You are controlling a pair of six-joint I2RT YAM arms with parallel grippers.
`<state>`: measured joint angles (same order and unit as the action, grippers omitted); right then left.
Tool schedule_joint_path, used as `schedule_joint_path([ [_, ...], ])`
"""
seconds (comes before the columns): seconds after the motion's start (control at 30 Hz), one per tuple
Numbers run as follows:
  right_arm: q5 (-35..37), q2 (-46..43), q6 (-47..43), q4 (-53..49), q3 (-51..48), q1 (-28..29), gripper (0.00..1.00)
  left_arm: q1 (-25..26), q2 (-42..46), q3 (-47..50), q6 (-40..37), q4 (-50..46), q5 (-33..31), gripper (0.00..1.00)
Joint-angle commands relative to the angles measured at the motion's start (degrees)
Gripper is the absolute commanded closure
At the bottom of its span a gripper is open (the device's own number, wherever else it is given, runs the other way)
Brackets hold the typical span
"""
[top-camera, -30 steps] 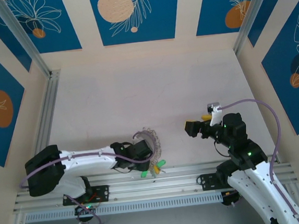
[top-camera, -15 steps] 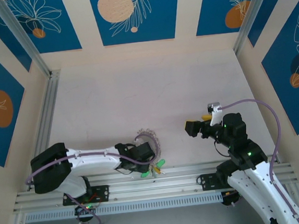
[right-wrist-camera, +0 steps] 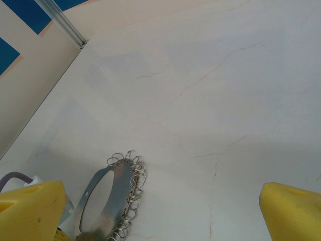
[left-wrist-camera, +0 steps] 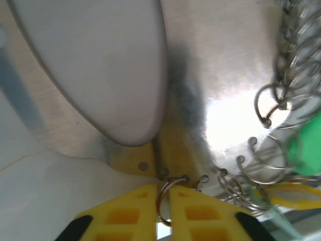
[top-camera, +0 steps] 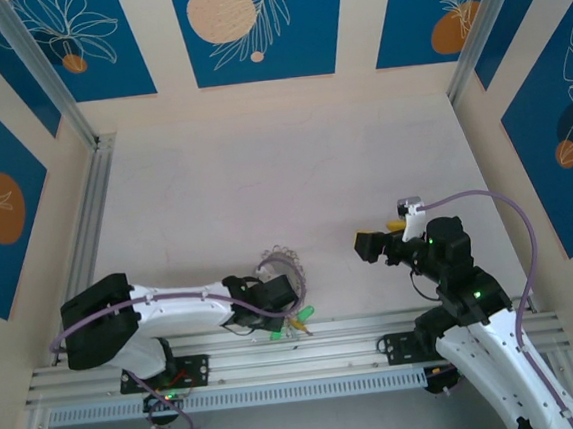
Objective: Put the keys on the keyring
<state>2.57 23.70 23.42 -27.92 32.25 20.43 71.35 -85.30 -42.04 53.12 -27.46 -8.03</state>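
The keyring is a flat metal loop with a big oval opening and many small wire rings hung along its rim. In the top view the keyring lies near the table's front edge. My left gripper is shut on one small wire ring at the rim; from above the left gripper sits over the loop's near end. Keys with a green tag and a yellow tag lie to the right; the green tag shows beside the rail. My right gripper hangs open, well right of the keyring.
An aluminium rail runs along the near edge, right beside the keys. A second rail lines the left side. The right gripper hovers above bare tabletop. Walls close in the back and sides.
My left gripper has closed from partly open onto a small ring. The left arm has slid a little to the right, but the keyring is in nearly the same place. The right arm is unmoved.
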Motion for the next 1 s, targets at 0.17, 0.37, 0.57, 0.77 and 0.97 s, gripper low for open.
schedule_joint_path([
  [0.17, -1.0, -0.5, -0.3, 0.4, 0.1, -0.5, 0.01, 1.3, -0.5, -2.6, 0.0, 1.4, 2.1, 1.0],
  [0.37, -1.0, -0.4, 0.3, 1.0, -0.7, -0.8, 0.01, 1.2, 1.5, -8.8, -1.8, -1.8, 1.9, 1.0],
  [0.57, -0.7, -0.6, -0.2, 1.2, -0.9, -1.2, 0.01, 1.1, 4.6, -14.0, -4.0, -8.4, -2.0, 1.0],
  [0.77, -1.3, -0.6, -0.2, 1.5, -1.0, -1.7, 0.01, -4.7, 3.9, -15.5, -11.2, -10.6, -2.7, 1.0],
  [0.97, -1.6, -0.7, -0.3, 1.3, -0.8, -1.8, 0.01, -14.9, 4.1, -11.9, -18.2, -7.7, 1.3, 1.0],
])
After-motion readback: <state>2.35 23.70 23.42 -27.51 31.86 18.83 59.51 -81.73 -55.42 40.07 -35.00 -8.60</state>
